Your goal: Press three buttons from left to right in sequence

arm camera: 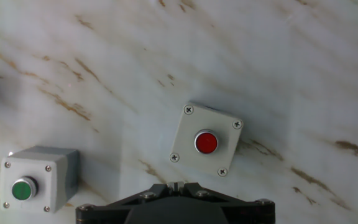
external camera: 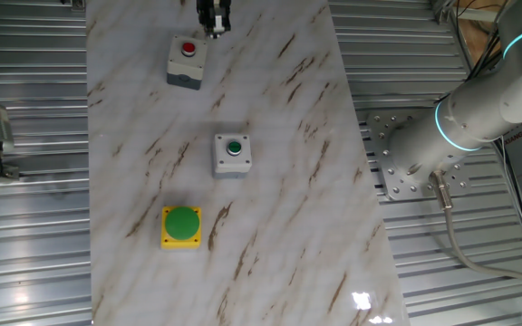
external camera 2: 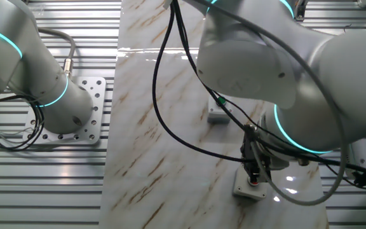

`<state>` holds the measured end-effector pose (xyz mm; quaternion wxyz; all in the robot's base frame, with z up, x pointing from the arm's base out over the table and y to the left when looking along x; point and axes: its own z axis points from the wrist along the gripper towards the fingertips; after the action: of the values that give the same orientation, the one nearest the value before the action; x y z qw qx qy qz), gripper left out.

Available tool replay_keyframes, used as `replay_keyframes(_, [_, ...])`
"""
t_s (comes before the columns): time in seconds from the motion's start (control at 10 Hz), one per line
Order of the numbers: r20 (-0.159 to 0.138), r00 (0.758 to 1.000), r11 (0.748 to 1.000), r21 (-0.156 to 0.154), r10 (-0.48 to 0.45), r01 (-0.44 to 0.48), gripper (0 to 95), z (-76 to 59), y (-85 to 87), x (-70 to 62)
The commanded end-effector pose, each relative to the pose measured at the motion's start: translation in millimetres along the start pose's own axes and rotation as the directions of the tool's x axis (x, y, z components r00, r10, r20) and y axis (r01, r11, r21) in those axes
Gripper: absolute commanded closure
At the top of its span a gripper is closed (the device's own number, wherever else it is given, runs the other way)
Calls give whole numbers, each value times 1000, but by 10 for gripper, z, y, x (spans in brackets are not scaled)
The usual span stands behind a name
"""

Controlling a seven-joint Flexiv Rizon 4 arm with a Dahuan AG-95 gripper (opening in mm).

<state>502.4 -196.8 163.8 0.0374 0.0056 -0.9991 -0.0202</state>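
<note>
The grey box with the red button [external camera: 187,62] sits at the far end of the marble table; it also shows in the hand view [arm camera: 206,140] and in the other fixed view [external camera 2: 251,186]. The grey box with the dark-green button [external camera: 232,154] stands mid-table and shows at the hand view's lower left [arm camera: 33,180]. The yellow box with the green dome [external camera: 181,225] is nearest. My gripper [external camera: 213,25] hovers a little above and just beside the red-button box, touching nothing. In the hand view its fingertips [arm camera: 179,185] meet, holding nothing.
The marble tabletop [external camera: 279,109] is narrow, with ribbed metal flooring on both sides. The arm's base [external camera: 406,154] is bolted beside the table's right edge. Cables [external camera 2: 170,114] hang from the arm over the table in the other fixed view.
</note>
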Motion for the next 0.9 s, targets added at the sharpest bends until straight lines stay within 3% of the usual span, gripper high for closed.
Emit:
replay_keyframes(0.1, [0, 999, 999, 9, 41, -41, 950, 1, -1, -3])
replay_keyframes(0.2, [1, 999, 998, 33, 51, -51, 950, 1, -1, -3])
replay_keyframes(0.4, [5, 996, 986, 143, 86, -86, 950, 1, -1, -3])
replay_keyframes(0.5, [11, 992, 980, 153, 125, -125, 950, 1, -1, -3])
replay_keyframes(0.7, [19, 983, 973, 140, 183, -184, 950, 1, -1, -3])
replay_keyframes(0.9, [-7, 976, 968, 125, 218, -216, 950, 1, -1, -3])
